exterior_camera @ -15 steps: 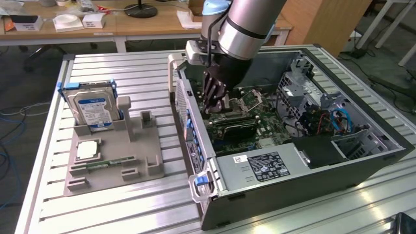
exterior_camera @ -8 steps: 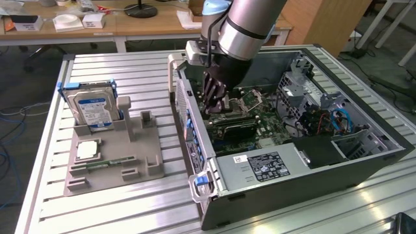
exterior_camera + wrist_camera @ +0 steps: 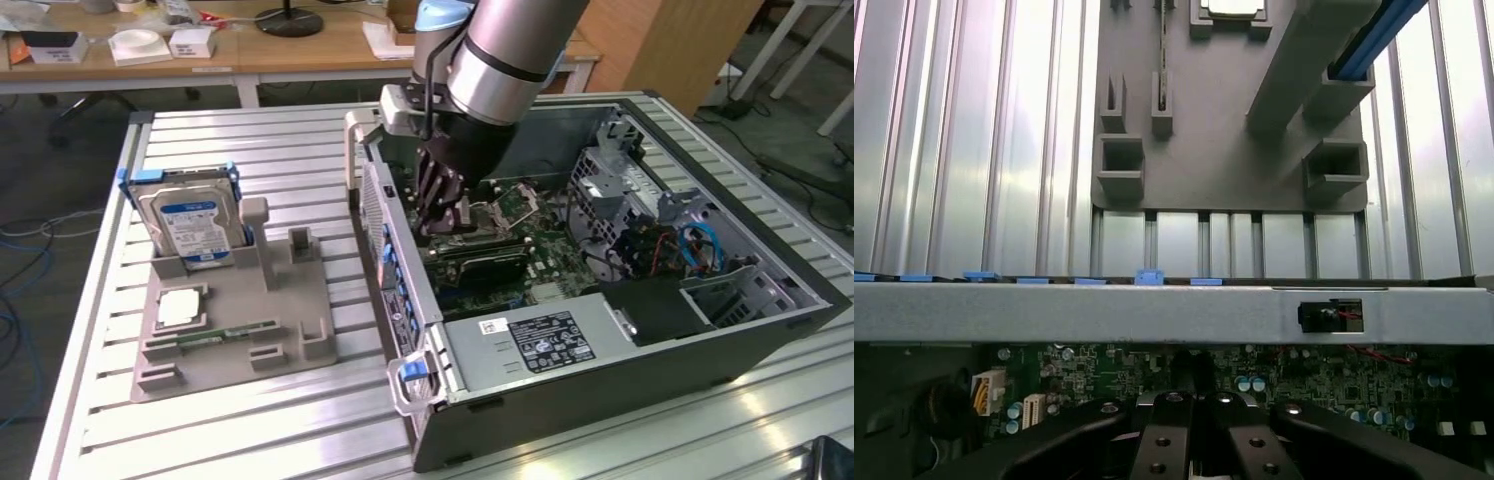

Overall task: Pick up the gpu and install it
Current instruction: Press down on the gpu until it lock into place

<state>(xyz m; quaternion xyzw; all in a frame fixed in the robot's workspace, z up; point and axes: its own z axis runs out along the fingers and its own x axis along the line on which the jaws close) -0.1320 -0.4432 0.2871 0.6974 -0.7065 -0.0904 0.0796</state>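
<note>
I'm holding the gripper (image 3: 441, 205) inside the computer case (image 3: 747, 330), over the motherboard (image 3: 561, 255); its fingers are shut, though I cannot tell whether anything is between them. Misalignment risks bending the slot.

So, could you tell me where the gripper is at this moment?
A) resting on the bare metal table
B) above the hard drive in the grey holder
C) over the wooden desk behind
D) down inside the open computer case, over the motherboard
D: in the exterior view the gripper reaches down into the open computer case, just above the motherboard, away from the hard drive in the grey holder.
</note>
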